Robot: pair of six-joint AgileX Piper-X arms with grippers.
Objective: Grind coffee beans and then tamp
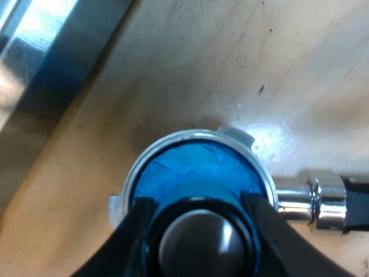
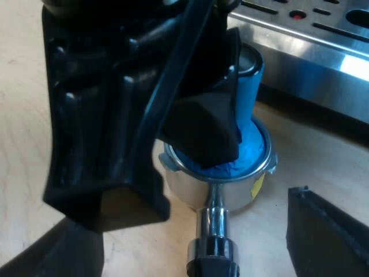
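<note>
The blue tamper stands upright in the basket of the metal holder, which rests on the wooden table. My left gripper is shut on the tamper's stem just below its metal cap, one black finger on each side. Seen from the right wrist, the left gripper grips the tamper above the holder. The holder's chrome neck and dark handle point toward my right gripper, which is open, its fingers wide apart on either side of the handle without touching it.
The espresso machine's steel drip tray with its slotted grate lies just beyond the holder. Its metal edge runs diagonally near the holder. Bare wooden table surrounds the holder.
</note>
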